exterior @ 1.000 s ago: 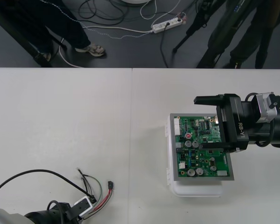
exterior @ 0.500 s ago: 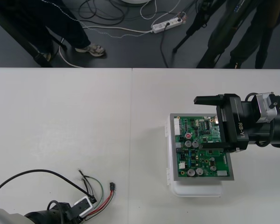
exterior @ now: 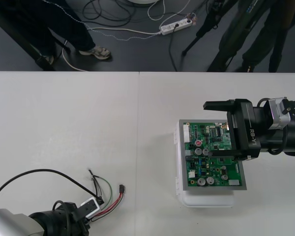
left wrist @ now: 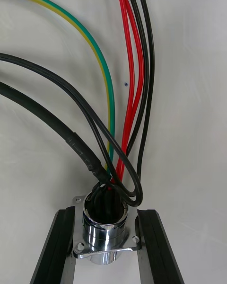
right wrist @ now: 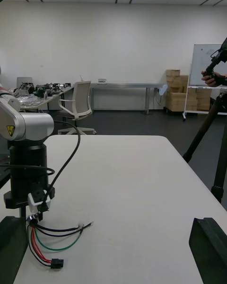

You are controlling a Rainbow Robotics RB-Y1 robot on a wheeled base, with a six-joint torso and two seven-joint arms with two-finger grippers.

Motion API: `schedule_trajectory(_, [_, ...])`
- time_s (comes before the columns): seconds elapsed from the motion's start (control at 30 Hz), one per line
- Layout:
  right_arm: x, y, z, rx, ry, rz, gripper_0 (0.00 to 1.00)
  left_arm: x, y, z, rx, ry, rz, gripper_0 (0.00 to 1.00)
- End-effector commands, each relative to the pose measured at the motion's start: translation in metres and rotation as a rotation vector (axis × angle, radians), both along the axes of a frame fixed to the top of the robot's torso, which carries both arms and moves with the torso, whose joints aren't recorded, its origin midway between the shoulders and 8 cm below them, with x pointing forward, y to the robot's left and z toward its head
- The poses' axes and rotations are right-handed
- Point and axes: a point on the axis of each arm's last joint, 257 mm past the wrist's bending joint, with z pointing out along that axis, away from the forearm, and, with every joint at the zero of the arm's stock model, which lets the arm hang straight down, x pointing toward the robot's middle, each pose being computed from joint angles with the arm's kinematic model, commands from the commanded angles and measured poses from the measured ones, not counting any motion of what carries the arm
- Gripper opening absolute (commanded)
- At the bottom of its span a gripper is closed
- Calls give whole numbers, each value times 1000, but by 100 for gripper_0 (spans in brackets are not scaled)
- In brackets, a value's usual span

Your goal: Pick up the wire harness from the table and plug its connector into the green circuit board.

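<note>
In the left wrist view my left gripper (left wrist: 106, 214) is shut on the harness's round metal socket (left wrist: 103, 231), whose flange sits between the two black fingers (left wrist: 57, 248). Red, black and green wires (left wrist: 124, 75) fan out from the socket. From above, the left gripper (exterior: 95, 208) is at the table's near left, and the wires (exterior: 109, 198) trail from it to the small black plug (exterior: 122, 188) just over the table. The green circuit board (exterior: 209, 164) sits on its white base (exterior: 206, 200) at the right. My right gripper (exterior: 209, 129) hovers open above the board.
The right wrist view looks across the table at the left arm (right wrist: 26, 168), with the wires (right wrist: 49, 246) and the plug (right wrist: 57, 264) hanging below it. A black cable (exterior: 34, 174) loops from the left arm. The table seam (exterior: 138, 147) runs between harness and board.
My left gripper has shifted right and a little farther across the table, carrying the harness; the plug now lies closer to the board. The right arm has barely moved.
</note>
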Motion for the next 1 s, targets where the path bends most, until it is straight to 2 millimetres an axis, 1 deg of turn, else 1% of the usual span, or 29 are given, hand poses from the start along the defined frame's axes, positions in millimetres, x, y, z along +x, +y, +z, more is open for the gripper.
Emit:
schedule_trajectory(0.03, [9,-2,16,11,-85,-18,100,46,2,25,0,-120,-31,0])
schedule_trajectory(0.23, [9,-2,16,10,-79,-18,100,59,5,33,-8,-136,-16,0])
schedule_trajectory(0.47, [10,-3,16,9,-79,-21,100,59,4,41,-42,-82,-5,0])
schedule_trajectory(0.57, [10,-3,17,11,-81,-21,100,60,6,47,-58,-56,-2,0])
schedule_trajectory(0.77, [10,-4,19,16,-82,-23,100,61,9,65,-86,21,-34,0])
schedule_trajectory(1.0, [10,-5,19,17,-81,-24,100,62,9,96,-124,105,-100,0])
